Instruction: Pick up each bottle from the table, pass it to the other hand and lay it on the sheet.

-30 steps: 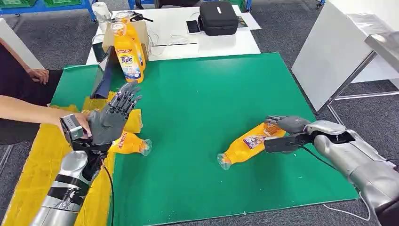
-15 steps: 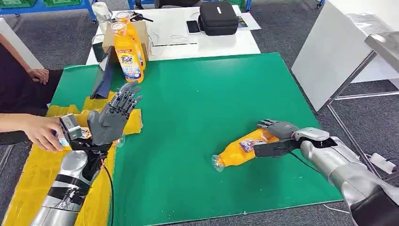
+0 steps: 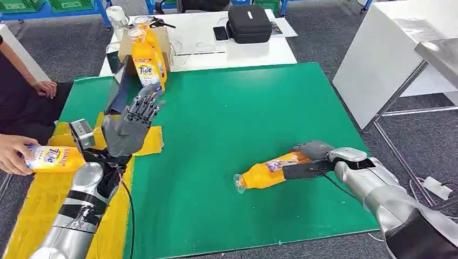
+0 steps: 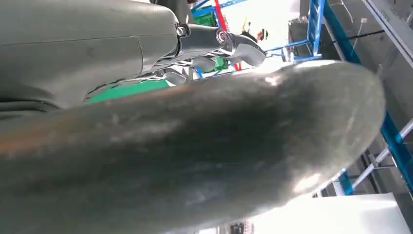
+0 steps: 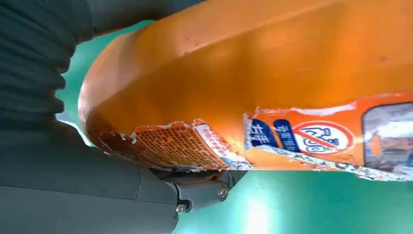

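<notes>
The right hand [image 3: 316, 156] has its fingers clenched around the base of an orange bottle [image 3: 268, 171] lying on the green surface [image 3: 227, 113], neck pointing to 9 o'clock. The left hand [image 3: 129, 128] is raised over the yellow sheet [image 3: 43, 199], fingers released and holding nothing. At 9 o'clock, a person's hand [image 3: 12, 152] holds another bottle [image 3: 54, 158].

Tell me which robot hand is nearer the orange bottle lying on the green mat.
Right. The right hand grips the orange bottle at its base, while the left hand is raised, open, across the green mat over the yellow sheet.

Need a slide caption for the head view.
Right hand grips an orange bottle on the green table; left hand raised, open.
</notes>
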Motion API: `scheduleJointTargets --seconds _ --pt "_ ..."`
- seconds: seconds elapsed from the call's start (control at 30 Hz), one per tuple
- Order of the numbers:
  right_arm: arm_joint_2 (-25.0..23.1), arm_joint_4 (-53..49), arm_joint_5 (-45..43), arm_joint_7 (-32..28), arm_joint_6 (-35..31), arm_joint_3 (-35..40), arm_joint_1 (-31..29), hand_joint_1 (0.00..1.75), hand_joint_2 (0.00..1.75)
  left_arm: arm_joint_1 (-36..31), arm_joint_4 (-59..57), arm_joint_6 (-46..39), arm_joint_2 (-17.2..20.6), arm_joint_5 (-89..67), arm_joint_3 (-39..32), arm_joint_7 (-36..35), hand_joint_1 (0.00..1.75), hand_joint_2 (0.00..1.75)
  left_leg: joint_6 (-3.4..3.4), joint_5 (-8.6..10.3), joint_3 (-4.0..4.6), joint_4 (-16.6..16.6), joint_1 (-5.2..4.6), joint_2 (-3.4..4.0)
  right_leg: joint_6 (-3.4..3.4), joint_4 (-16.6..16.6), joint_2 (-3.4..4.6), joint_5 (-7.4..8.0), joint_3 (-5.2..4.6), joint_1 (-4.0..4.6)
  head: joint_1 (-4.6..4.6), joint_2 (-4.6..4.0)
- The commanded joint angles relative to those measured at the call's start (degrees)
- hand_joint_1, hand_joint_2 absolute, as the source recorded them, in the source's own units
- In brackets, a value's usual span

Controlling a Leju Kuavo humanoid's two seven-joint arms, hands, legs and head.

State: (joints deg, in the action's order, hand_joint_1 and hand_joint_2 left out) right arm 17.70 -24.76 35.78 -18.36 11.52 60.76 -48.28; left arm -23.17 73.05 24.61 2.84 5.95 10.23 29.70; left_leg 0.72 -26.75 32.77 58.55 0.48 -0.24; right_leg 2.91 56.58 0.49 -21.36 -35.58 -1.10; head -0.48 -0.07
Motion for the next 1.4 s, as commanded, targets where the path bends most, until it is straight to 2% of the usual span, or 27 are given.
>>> scheduleJointTargets --seconds 0.03,0.07,0.1,0.17,0.23,0.27,0.3,0.4,0.5,0.8,1.0,1.03,1.4 --pt "-4.62 4.16 -3.82 2.33 -4.46 -5.79 5.37 1.75 1.75 -1.30 -3.42 -0.40 -0.69 -0.28 0.77 -0.67 0.00 0.00 -0.03 0.10 -0.02 -0.07 0.11 -0.13 -0.14 -0.15 -0.19 0.08 0.12 0.13 0.00 0.00" --pt "-6.41 3.49 -7.25 1.72 -6.89 -10.35 6.83 1.75 1.75 -0.10 -2.31 -0.48 -0.54 -0.19 0.29 -0.98 0.00 0.00 -0.03 0.04 -0.10 -0.06 0.09 -0.02 -0.11 -0.12 -0.07 0.05 0.15 0.11 0.00 0.00" --pt "-8.81 1.79 -16.10 -2.26 -7.54 -19.60 9.35 1.75 1.75 1.00 -1.40 -0.77 -0.45 0.17 -0.53 -1.47 0.00 0.00 -0.04 0.09 -0.09 -0.13 0.11 0.01 -0.16 -0.20 -0.06 0.11 0.15 0.13 0.00 0.00" --pt "-13.69 -4.63 -26.66 -8.22 -6.78 -32.48 13.92 1.75 1.75 3.72 1.11 -0.81 -0.72 1.23 -2.32 -2.20 0.00 0.00 -0.06 0.05 -0.23 -0.22 0.14 0.23 -0.18 -0.28 0.15 0.14 0.24 0.17 0.02 0.00" --pt "-18.74 -13.47 -36.17 -5.14 -0.35 -41.94 17.92 1.75 1.75 6.67 4.62 -1.36 -1.68 1.54 -4.15 -2.82 0.00 0.00 -0.07 0.00 -0.25 -0.23 0.17 0.50 -0.19 -0.21 0.42 0.17 0.18 0.14 0.02 0.00" --pt "-19.63 -20.21 -34.59 -2.94 -1.69 -41.45 19.82 1.75 1.75 7.83 6.37 -1.72 -2.29 1.52 -4.81 -3.39 0.00 0.00 -0.11 -0.03 -0.31 -0.35 0.26 0.88 -0.29 -0.31 0.79 0.27 0.11 0.19 0.09 0.00" --pt "-20.66 -24.24 -35.07 -1.84 -2.06 -42.15 20.98 1.75 1.75 8.43 7.15 -1.90 -2.44 1.60 -4.98 -4.47 0.00 1.75 -0.15 -0.14 -0.09 -0.16 0.28 0.87 -0.22 -0.07 0.79 0.16 0.01 0.20 0.02 0.00" --pt "-23.59 -31.60 -34.58 0.44 -3.52 -41.57 22.97 1.75 1.75 9.60 9.13 -3.47 -2.96 0.52 -5.03 -5.25 0.00 1.75 -0.16 -0.05 0.31 -0.05 0.21 0.53 -0.32 0.11 0.51 0.15 -0.51 0.20 -0.04 0.00" --pt "-24.93 -33.81 -34.16 0.85 -4.32 -40.91 23.84 1.75 1.75 10.12 10.15 -4.98 -3.45 -0.79 -4.83 -5.17 0.00 1.75 -0.21 0.10 0.73 0.00 0.24 0.00 -0.36 0.22 0.07 0.03 -0.78 0.24 0.00 0.00" --pt "-28.05 -33.39 -31.49 1.99 -6.45 -37.42 22.48 1.75 1.75 9.67 11.19 -9.03 -5.70 -6.12 -1.96 -4.88 0.00 1.75 -0.18 0.16 0.92 0.03 0.21 0.00 -0.33 0.23 -0.01 0.09 -0.89 0.15 0.02 0.00" --pt "-27.93 -32.86 -31.32 2.02 -6.56 -37.12 22.21 1.75 1.75 9.65 11.09 -9.00 -5.78 -6.09 -1.65 -4.85 0.00 1.75 -0.19 0.18 0.93 -0.01 0.19 0.01 -0.31 0.19 0.01 0.11 -0.91 0.12 0.02 0.00" --pt "-29.88 -29.84 -29.45 2.58 -6.56 -33.70 20.60 1.75 1.75 8.87 10.77 -8.58 -5.84 -6.90 1.70 -5.65 0.00 1.75 -0.19 0.18 0.90 -0.02 0.19 -0.01 -0.33 0.17 -0.02 0.11 -0.87 0.13 0.02 0.00" --pt "-35.22 -22.13 -25.56 3.70 -5.37 -20.29 20.63 1.75 1.75 9.19 10.39 -8.10 -5.52 -7.25 6.06 -5.66 0.00 1.75 -0.20 0.15 0.78 -0.08 0.22 0.09 -0.33 0.14 0.05 0.09 -0.85 0.21 0.00 0.00"
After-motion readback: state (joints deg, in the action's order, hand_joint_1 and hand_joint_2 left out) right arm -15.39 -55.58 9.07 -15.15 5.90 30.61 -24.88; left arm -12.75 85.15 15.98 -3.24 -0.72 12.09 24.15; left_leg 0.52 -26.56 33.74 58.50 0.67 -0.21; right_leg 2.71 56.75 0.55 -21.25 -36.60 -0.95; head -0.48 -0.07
